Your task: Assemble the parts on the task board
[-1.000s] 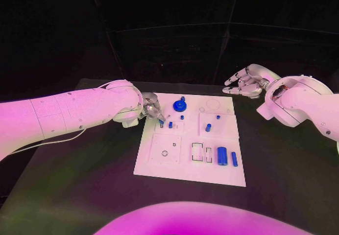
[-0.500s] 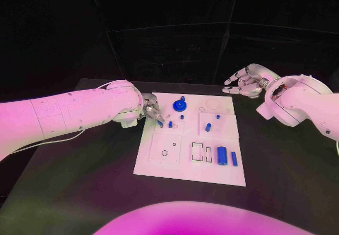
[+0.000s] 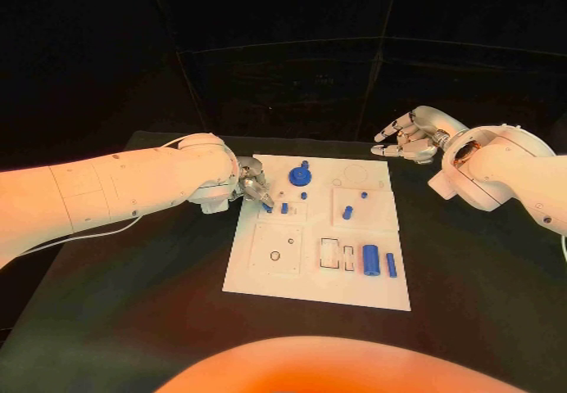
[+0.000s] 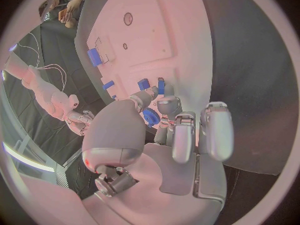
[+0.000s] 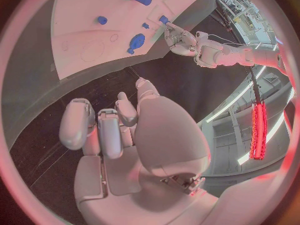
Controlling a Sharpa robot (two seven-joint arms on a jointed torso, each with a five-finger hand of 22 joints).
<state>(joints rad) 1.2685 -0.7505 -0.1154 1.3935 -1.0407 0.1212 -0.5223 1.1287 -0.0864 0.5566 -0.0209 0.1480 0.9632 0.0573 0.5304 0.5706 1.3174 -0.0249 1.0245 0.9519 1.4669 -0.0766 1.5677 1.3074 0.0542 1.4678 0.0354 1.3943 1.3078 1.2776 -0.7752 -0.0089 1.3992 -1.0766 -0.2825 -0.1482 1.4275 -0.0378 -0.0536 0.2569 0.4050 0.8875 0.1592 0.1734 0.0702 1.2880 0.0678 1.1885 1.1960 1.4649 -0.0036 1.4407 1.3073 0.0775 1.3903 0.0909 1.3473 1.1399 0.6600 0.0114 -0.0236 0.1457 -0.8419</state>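
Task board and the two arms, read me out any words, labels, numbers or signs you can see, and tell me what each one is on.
None can be read.
Task board: outlined shapes and circles marking slots, no letters or numbers.
Blue parts such as the large cylinder: plain, unmarked.
Left hand and right hand: no legible label on them or on the white arms.

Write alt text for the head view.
The left hand reaches over the white task board's far left corner, fingertips at a small blue part. The right hand hovers past the board's far right corner, holding nothing.
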